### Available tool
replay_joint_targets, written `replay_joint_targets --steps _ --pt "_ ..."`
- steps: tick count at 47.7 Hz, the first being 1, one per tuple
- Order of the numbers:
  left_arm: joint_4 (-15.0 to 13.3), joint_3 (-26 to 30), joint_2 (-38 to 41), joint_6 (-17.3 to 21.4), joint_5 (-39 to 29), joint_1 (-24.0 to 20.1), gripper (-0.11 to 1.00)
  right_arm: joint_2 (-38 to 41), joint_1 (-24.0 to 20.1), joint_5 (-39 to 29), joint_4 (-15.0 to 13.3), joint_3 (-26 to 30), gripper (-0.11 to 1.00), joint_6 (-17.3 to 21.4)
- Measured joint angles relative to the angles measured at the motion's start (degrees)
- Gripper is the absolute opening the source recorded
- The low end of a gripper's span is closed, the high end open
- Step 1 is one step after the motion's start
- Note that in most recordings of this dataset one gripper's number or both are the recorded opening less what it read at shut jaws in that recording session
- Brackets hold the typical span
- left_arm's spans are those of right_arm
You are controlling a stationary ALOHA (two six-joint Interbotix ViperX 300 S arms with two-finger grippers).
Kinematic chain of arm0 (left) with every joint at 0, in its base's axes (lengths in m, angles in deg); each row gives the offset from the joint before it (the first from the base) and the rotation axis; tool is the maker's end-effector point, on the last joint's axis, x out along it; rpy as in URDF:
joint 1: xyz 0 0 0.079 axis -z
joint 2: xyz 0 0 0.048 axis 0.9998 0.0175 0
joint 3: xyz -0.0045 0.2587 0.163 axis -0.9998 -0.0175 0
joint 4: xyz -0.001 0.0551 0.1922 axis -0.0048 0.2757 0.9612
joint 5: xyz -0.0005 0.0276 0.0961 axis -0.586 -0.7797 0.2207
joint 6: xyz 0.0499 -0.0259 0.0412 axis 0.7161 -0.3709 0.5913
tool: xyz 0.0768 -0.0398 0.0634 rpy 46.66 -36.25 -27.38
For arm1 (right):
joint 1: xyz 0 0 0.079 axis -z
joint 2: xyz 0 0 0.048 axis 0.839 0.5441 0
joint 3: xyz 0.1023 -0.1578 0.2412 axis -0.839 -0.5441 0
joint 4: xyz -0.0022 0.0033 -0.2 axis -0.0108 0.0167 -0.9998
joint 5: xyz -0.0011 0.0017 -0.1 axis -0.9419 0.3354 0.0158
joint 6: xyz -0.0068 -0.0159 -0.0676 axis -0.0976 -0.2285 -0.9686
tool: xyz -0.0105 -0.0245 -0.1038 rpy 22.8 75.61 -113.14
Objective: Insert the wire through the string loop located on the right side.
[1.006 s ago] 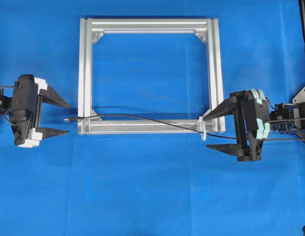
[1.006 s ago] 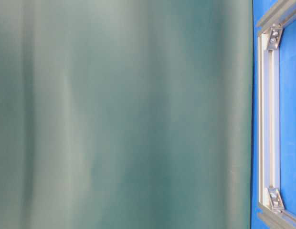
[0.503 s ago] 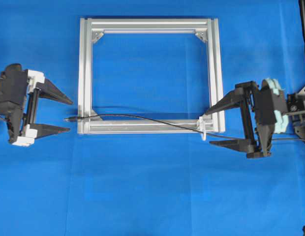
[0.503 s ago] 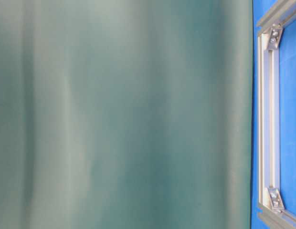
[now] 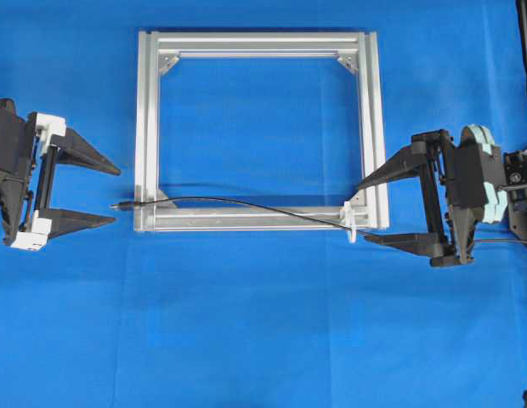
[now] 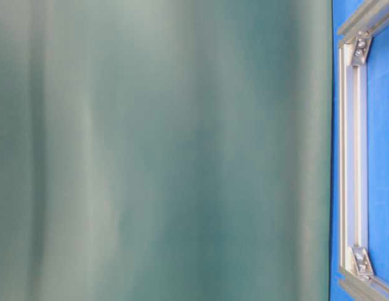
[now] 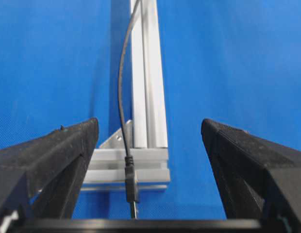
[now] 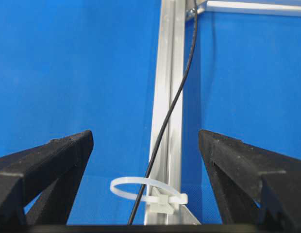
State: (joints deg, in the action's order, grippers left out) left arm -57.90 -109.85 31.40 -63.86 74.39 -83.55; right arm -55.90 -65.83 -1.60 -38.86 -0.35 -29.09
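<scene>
left gripper [image 5: 110, 195]: jaws spread wide, nothing held; positioned left of the frame's lower-left corner, apart from it.
right gripper [image 5: 360, 212]: jaws spread wide, nothing held; positioned just right of the frame's lower-right corner.
wire [image 5: 246, 206]: laid along the frame's bottom rail, passed through the loop, run on rightward between the right gripper's fingers [image 5: 398, 242]; not touched by either gripper.
plug tip [image 5: 123, 205]: seen just outside the lower-left corner, between the left gripper's fingertips in line but clear of both; in the left wrist view it is seen at [image 7: 132, 184], over the corner.
string loop [image 5: 352, 223]: white, fixed at the lower-right corner of the frame; in the right wrist view the wire [image 8: 167, 119] is seen threaded through it [image 8: 145, 190].
frame [image 5: 144, 127]: silver aluminium rectangle, flat on the blue table cloth [image 5: 263, 340].
table-level view: mostly blocked by a blurred green surface [image 6: 157, 150]; only one frame rail [image 6: 352, 157] with its two corners is shown at the right edge.
</scene>
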Motion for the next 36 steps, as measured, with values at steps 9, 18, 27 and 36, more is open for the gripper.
replay_joint_targets --steps 9,18,27,36 --pt "0.0 0.0 0.1 0.0 0.0 -0.4 0.83 0.0 -0.1 0.0 0.0 0.0 0.95 0.0" --pt "0.0 0.0 0.1 0.0 0.0 -0.4 0.83 0.0 -0.1 -0.1 0.0 0.0 0.95 0.0" --pt "-0.1 0.0 0.3 0.0 0.0 -0.4 0.83 0.0 0.0 -0.1 0.0 0.0 0.95 0.1" --pt "0.0 0.0 0.2 0.0 0.0 -0.4 0.83 0.0 -0.1 -0.1 0.0 0.0 0.95 0.0"
